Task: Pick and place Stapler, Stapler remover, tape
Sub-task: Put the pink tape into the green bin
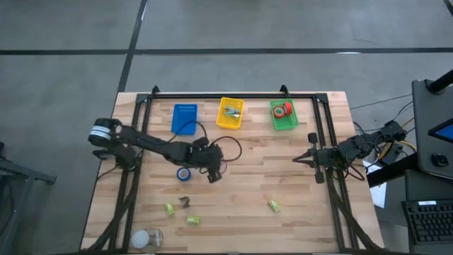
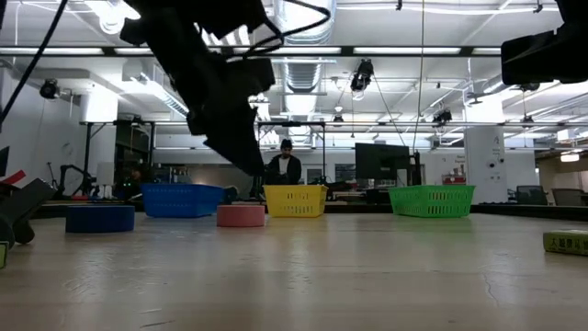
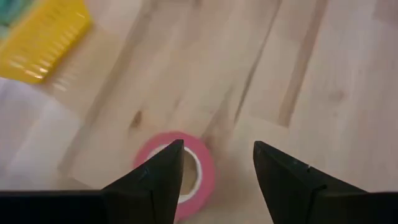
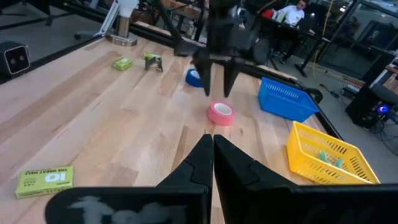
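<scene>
Butcher-block table (image 1: pixel 283 184), left gripper (image 4: pixel 216 84) poised above a pink tape roll (image 4: pixel 220 112).

Near edge first: small yellow-green boxes (image 1: pixel 273 205) and a dark staple remover (image 1: pixel 185 202) lie around six o'clock. Toward centre, a blue tape roll (image 1: pixel 183 173) sits at about nine o'clock of the spread-fingered left gripper. The pink roll lies flat under those fingers, untouched; it looks light, stiff and smooth, best pinched across the ring wall, one finger through the open centre. The right gripper (image 1: pixel 303 158) waits at three o'clock, fingers closed on nothing. Farthest, at twelve o'clock: a blue basket (image 1: pixel 185 118), contents unclear; a yellow basket (image 1: pixel 230 113) holding small staplers; a green basket (image 1: pixel 283 115) holding red tape.
</scene>
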You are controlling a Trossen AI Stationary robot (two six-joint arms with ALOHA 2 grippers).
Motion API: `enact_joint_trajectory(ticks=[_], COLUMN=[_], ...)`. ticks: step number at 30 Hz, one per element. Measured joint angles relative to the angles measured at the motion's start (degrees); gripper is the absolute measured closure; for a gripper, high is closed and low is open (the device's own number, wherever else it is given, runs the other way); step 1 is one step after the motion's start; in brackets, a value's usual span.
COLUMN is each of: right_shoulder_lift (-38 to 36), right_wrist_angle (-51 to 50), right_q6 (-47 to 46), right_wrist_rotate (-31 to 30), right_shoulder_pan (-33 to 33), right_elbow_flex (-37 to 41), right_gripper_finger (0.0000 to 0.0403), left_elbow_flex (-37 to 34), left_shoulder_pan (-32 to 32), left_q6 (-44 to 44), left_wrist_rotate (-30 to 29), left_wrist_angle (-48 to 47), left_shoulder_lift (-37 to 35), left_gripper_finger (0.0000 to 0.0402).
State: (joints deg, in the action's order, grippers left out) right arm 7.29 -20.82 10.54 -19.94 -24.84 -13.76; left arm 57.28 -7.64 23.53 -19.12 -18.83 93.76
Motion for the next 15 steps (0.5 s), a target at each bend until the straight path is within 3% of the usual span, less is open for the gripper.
enact_joint_trajectory(ticks=[15], right_shoulder_lift=[-0.02], right_wrist_angle=[0.0], right_q6=[-0.01], right_wrist_rotate=[-0.02], right_shoulder_pan=[0.0], right_elbow_flex=[0.0], right_gripper_finger=[0.0394], left_elbow_flex=[0.17], left_shoulder_pan=[0.21], left_q6=[-1.46], left_wrist_rotate=[-1.88], left_wrist_angle=[-0.78], left_shoulder_lift=[7.02], left_gripper_finger=[0.0213])
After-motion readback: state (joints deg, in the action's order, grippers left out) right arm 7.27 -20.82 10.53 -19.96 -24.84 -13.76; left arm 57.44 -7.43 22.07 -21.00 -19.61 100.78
